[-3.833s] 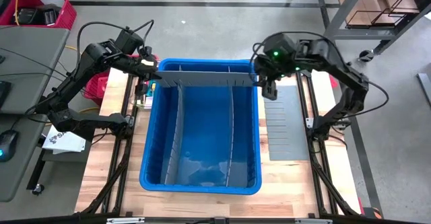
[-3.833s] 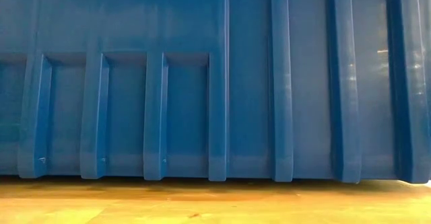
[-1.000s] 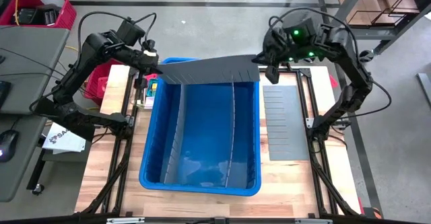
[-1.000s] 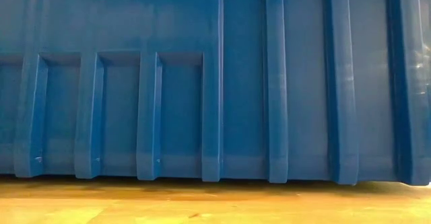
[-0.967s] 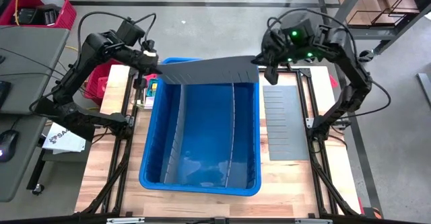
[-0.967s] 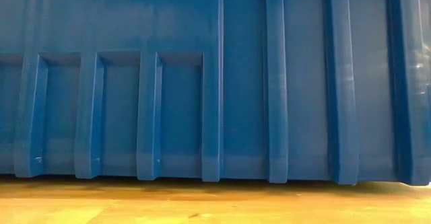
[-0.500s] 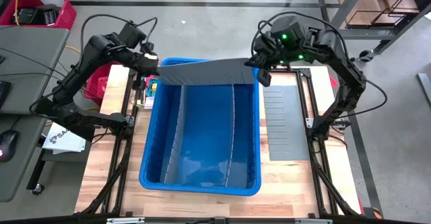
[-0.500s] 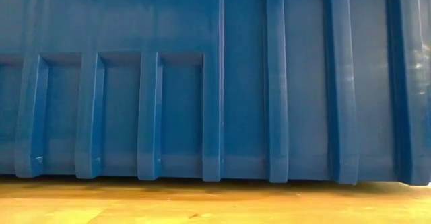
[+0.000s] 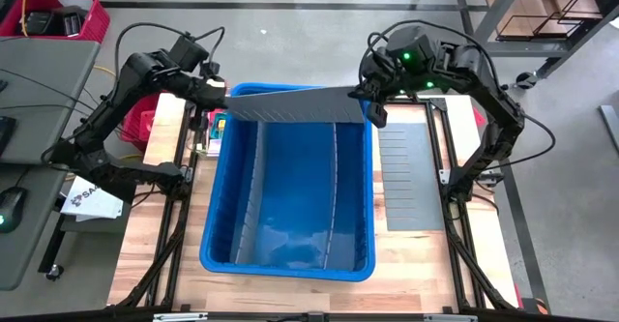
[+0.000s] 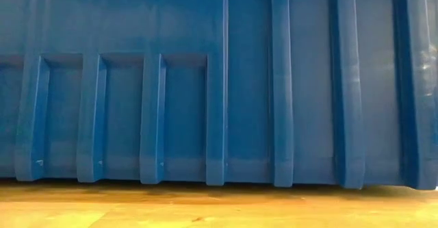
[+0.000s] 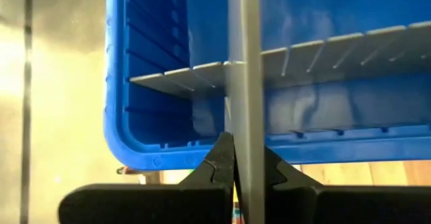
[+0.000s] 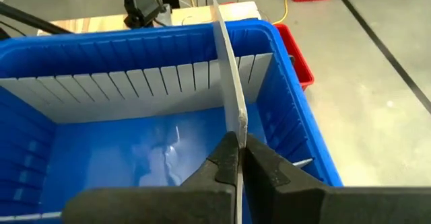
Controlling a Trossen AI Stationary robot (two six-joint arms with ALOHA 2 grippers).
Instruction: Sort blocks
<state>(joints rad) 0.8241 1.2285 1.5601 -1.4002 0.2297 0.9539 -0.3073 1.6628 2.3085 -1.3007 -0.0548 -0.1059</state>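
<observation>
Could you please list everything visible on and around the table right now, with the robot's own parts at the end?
Large blue plastic bin: one, blue, centre of the table.
Long grey slotted divider panel: one, grey, held above the bin's far end.
Grey upright dividers: two, standing inside the bin.
Flat grey slotted panel: one, on the table right of the bin.
Small coloured blocks: a few, left of the bin; count unclear.
Red baskets: two, one far left, one just left of the table.
Left gripper: shut on the long panel's left end.
Right gripper: shut on its right end.
</observation>
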